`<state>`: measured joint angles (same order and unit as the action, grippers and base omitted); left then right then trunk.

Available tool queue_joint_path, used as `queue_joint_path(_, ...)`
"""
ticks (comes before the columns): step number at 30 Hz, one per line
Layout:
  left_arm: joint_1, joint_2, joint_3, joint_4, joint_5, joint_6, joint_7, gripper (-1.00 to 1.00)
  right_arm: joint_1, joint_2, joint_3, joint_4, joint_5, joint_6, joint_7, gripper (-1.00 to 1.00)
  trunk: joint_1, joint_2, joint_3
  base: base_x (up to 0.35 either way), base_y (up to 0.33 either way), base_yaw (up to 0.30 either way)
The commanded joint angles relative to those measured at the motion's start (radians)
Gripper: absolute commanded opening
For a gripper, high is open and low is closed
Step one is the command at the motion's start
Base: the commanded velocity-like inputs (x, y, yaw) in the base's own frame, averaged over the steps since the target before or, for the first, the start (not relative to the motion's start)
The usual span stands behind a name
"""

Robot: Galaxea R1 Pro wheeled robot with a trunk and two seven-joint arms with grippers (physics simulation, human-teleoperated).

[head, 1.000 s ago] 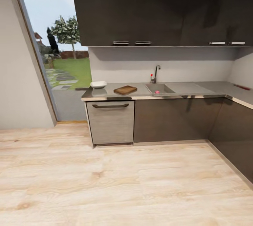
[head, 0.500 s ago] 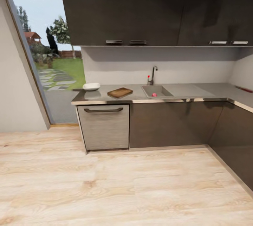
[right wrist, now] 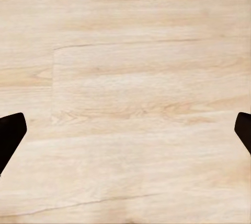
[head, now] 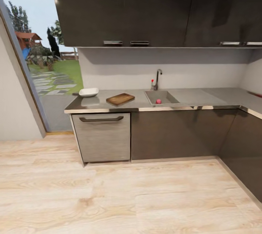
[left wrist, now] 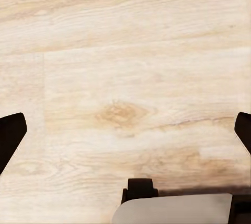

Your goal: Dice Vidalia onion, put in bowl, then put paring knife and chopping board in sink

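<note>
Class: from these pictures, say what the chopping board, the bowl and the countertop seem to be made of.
Rectangular brown chopping board: apparently wood, matte, warm brown. Shallow white bowl: perhaps ceramic or plastic, smooth and plain. Long grey countertop: likely brushed steel, with a faint reflection under the bowl.

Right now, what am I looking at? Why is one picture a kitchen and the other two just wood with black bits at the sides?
These are a simulated robot's cameras. The kitchen picture comes from its head. On the countertop sit a white bowl and a chopping board; the pink Vidalia onion lies in the sink. The other two pictures come from cameras on its wrists, looking down at the wooden floor. The black bits are fingertips of the left gripper and right gripper, spread wide, holding nothing.
</note>
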<state>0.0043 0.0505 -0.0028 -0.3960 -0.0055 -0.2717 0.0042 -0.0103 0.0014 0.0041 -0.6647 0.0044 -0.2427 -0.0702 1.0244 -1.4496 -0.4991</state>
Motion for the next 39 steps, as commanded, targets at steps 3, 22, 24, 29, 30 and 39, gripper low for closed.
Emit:
queue_joint_path(3,0.0,0.0,0.0,-0.001,-0.001,-0.001,0.0,1.0,0.0,0.0,0.001,0.0,0.0,-0.003,-0.003,1.0,0.001,0.0,-0.001,0.306,-0.006,0.0)
queue_joint_path(22,0.0,0.0,0.0,-0.001,-0.001,-0.001,0.0,1.0,0.0,0.0,0.001,0.0,0.001,-0.003,-0.003,1.0,0.001,0.0,-0.001,0.309,0.0,0.0)
queue_joint_path(24,0.0,0.0,0.0,-0.001,-0.001,-0.001,0.0,1.0,0.0,0.0,0.001,0.0,0.001,-0.003,-0.003,1.0,0.001,0.0,-0.001,0.299,0.0,0.0)
queue_joint_path(29,0.0,0.0,-0.002,-0.002,-0.001,-0.001,0.0,1.0,0.0,0.0,0.001,0.0,0.001,-0.003,-0.003,1.0,0.001,0.0,-0.001,0.112,0.0,0.006)
queue_joint_path(30,0.0,0.0,-0.002,-0.003,-0.001,-0.001,0.0,1.0,0.0,0.0,0.001,0.0,0.002,-0.003,-0.003,1.0,0.001,0.0,-0.001,0.024,0.0,0.06)
queue_joint_path(39,0.0,0.0,0.0,-0.001,-0.001,-0.007,0.0,1.0,0.0,0.0,0.001,0.0,0.002,-0.003,-0.003,1.0,0.001,0.0,-0.001,0.15,0.0,0.113)
